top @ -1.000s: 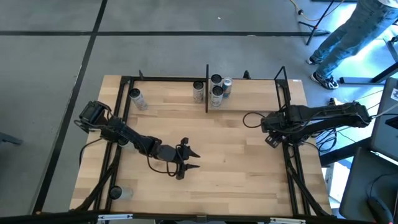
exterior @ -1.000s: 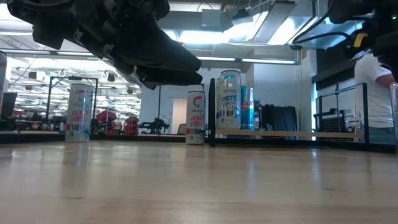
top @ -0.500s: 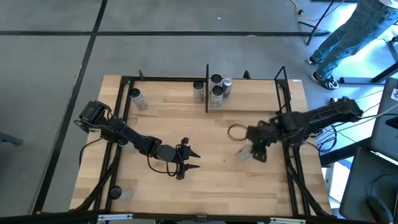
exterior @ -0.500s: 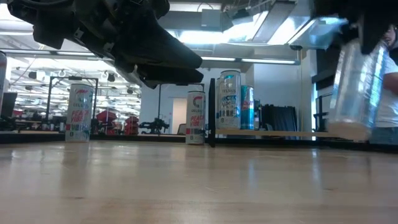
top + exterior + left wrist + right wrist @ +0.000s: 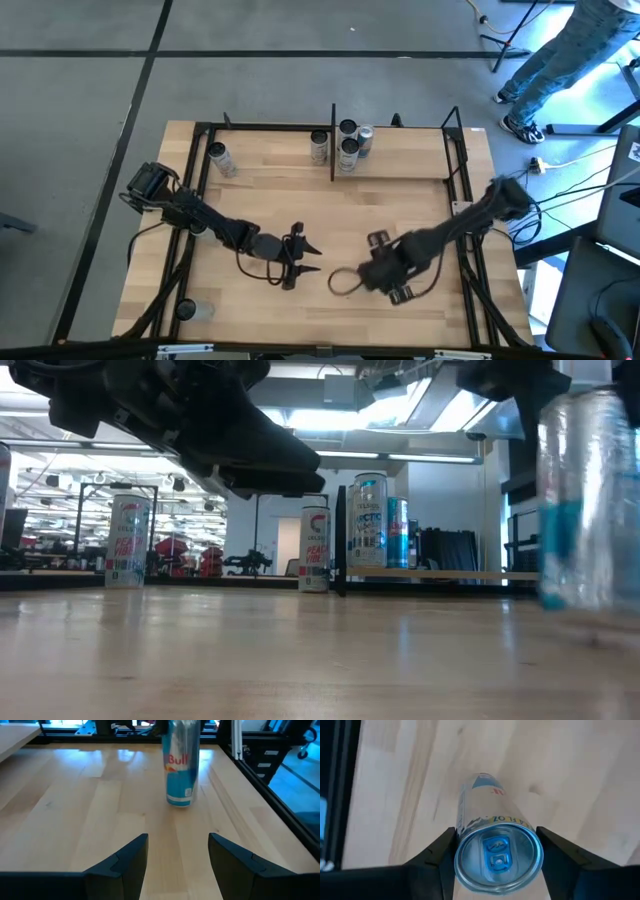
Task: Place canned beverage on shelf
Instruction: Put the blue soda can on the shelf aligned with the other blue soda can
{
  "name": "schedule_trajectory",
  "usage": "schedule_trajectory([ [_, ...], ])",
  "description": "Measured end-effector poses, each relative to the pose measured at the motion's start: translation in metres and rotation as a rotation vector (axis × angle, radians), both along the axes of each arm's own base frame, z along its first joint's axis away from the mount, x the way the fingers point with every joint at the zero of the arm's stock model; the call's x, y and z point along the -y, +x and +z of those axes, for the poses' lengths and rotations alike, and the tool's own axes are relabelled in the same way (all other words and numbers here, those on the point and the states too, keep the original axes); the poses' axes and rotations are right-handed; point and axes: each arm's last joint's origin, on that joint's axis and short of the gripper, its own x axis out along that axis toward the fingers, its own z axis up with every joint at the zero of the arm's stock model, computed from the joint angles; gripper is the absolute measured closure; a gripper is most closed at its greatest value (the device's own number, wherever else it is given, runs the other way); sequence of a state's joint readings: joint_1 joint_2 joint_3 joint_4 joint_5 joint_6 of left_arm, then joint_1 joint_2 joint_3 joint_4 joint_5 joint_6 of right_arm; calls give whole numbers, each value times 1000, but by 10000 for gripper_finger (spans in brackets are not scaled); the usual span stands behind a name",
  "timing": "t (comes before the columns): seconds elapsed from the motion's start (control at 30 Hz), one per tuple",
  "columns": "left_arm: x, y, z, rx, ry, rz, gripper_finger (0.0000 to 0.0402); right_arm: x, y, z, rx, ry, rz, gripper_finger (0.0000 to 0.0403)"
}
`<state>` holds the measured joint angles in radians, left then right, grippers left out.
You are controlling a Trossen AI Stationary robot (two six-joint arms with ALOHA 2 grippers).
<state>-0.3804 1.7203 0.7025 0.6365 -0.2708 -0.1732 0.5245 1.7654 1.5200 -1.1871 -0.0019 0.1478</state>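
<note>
Under both arms lies the tabletop (image 5: 400, 210) of pale wooden planks, smooth and faintly glossy, edged by thin black metal framing. Beyond the grippers, at the far edge, sits the shelf (image 5: 270, 160), the same light board bounded by slim black uprights, with a tall can (image 5: 219, 159) near its left post and another can (image 5: 318, 147) just left of the dividing upright. Two or more further cans (image 5: 350, 145) cluster just right of that upright.

Between the right gripper's (image 5: 385, 280) dark fingers (image 5: 431, 858) stands the beverage can (image 5: 181, 762), a slim blue-and-silver metal cylinder. Its long axis is upright, pull-tab top facing the wrist camera, base at or just above the wood; I cannot tell whether it touches. The jaws sit partly apart, closed against the can's sides near the rim.

Facing it from the left is the left gripper (image 5: 305, 256), low over the table with both fingers spread moderately and nothing between them. The held can stands a little ahead of those fingertips.
</note>
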Motion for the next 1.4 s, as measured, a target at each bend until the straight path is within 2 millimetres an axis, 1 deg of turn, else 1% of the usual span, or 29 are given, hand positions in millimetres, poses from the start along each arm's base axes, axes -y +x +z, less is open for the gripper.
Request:
schedule_trajectory([
  [0.07,2,-1,0,0,1,-6,208,-10,5,-5,-31,-54,49,203],
  [0.2,2,-1,0,0,0,-9,208,-24,12,-8,-67,-130,100,203],
  [0.37,2,-1,0,-1,0,-11,208,-28,15,-8,-49,-128,118,200],
  [0.43,2,-1,0,-4,1,-11,208,-28,15,-9,-49,-129,112,180],
  [0.63,2,-1,0,-3,0,-11,208,-29,18,-11,-18,-144,103,96],
  [0.8,2,-1,0,-2,0,-11,208,-27,16,-8,-22,-150,110,56],
  [0.9,2,-1,0,0,-1,-10,207,-25,13,-2,-8,-158,99,44],
  [1.07,2,-1,0,2,-1,-8,207,-18,3,21,47,-129,48,39],
  [1.3,2,-1,0,4,-1,-7,207,-4,-19,55,109,-65,-98,38],
  [1.4,1,1,2,26,-4,13,207,-3,-28,60,148,-46,-175,38],
])
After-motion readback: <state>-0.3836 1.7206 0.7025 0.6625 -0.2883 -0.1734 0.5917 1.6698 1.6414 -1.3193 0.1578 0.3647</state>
